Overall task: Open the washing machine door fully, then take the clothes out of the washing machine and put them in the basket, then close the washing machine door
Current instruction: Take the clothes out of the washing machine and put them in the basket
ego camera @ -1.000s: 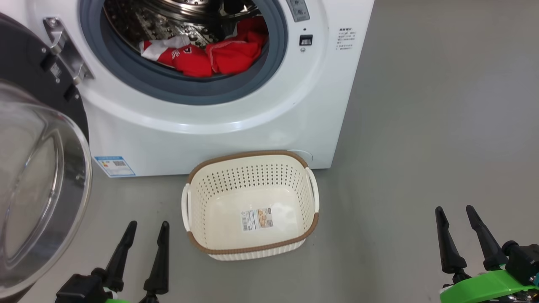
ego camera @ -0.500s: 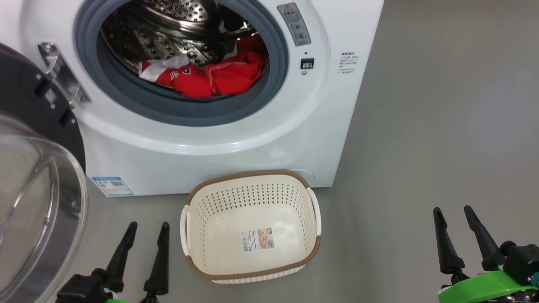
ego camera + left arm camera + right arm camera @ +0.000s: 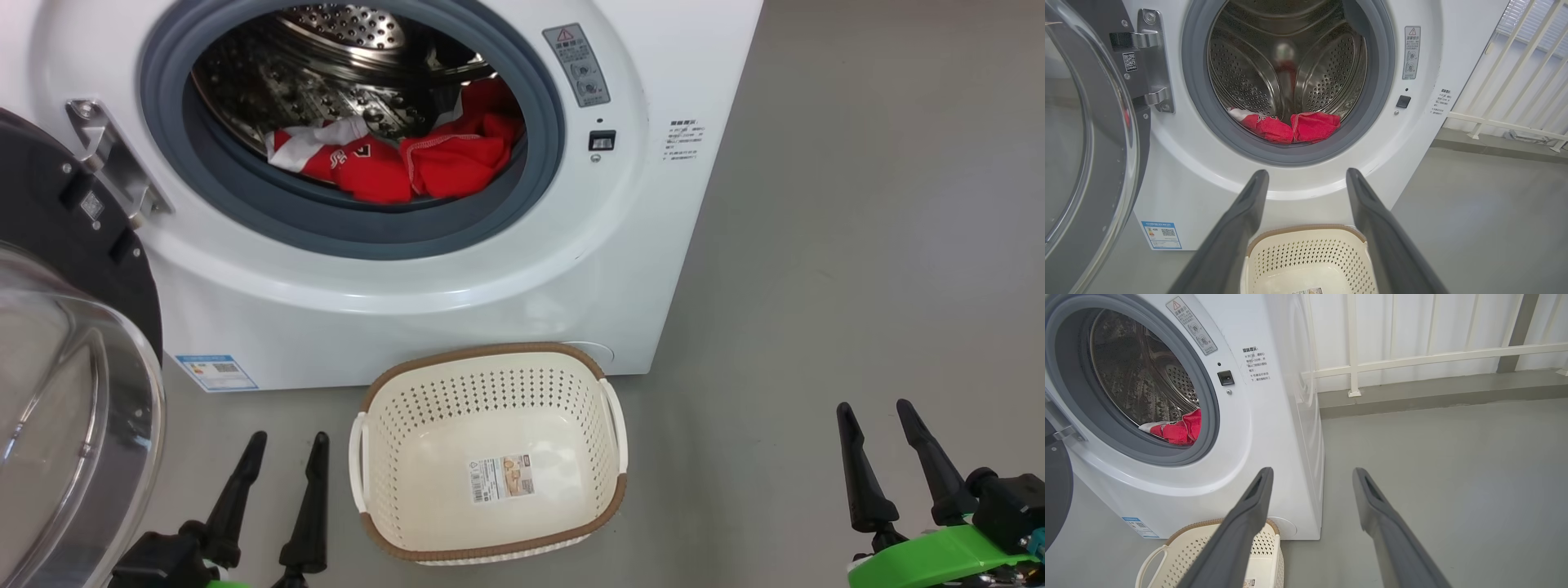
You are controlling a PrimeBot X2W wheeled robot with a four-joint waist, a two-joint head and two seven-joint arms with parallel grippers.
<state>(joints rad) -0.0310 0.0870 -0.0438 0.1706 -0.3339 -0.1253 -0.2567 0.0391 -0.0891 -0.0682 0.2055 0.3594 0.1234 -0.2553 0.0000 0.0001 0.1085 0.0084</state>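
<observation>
- Two dark fingers of the left tool [image 3: 287, 438] point up from the lower left of the head view. They stand a little apart with nothing between them, above bare floor [image 3: 816, 286] just left of the basket [image 3: 490, 353].
- The right tool [image 3: 873, 407] sits at the lower right, well apart from the basket. Its fingers are spread about as wide and it is likewise empty.
- The washer [image 3: 457, 294] stands on the floor with its round mouth uncovered.
- The door [image 3: 65, 367] is swung out to the left on a metal hinge [image 3: 114, 163]. Its black rim and bulging glass bowl fill the left edge of the head view.
- The clothes [image 3: 408, 159] lie in a heap at the bottom of the steel drum [image 3: 326, 65], just behind the grey seal [image 3: 367, 237]. They are red pieces with white trim, and a white bit shows at the heap's left end.
- The basket sits upright on the floor just in front of the washer, below the mouth. Inside it is a paper label [image 3: 502, 478] on the bottom.
- A blue sticker [image 3: 211, 371] is stuck low on the washer's front, near the left corner.
- In the left wrist view the fingers frame the basket's far rim, and the clothes show above them.
- In the right wrist view a white railing [image 3: 1412, 359] runs behind the washer's right side.
</observation>
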